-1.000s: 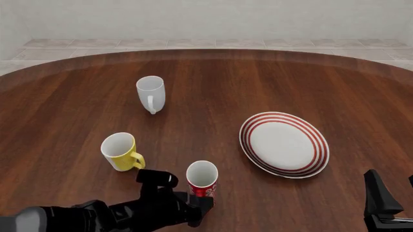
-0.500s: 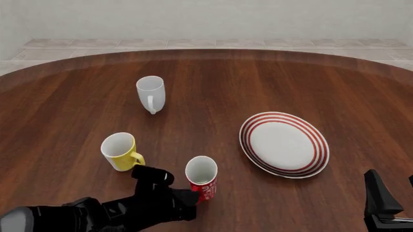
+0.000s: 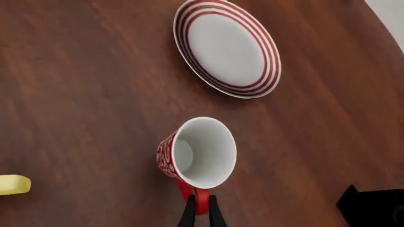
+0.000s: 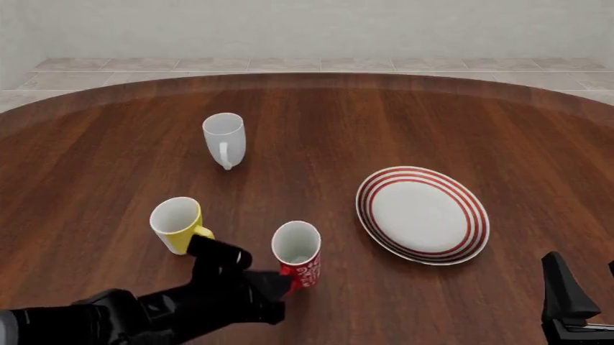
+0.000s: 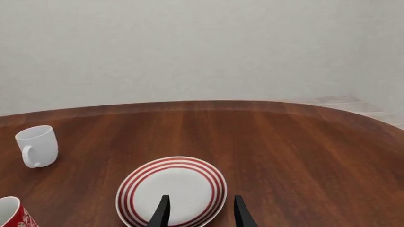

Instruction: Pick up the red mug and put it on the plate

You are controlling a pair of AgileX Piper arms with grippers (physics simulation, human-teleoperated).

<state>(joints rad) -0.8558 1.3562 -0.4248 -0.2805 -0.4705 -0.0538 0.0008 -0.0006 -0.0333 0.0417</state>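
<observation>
The left gripper (image 3: 200, 215) is pinched on the handle of the tall, narrow red mug with white lettering (image 4: 296, 255), which tilts slightly, mouth up, its base apparently just off the wooden table (image 4: 384, 129). The round white plate with red rings (image 4: 422, 214) lies to the mug's right and a little farther out (a short sideways carry, I'd judge). The right gripper (image 5: 199, 212) hangs spread, holding nothing.
</observation>
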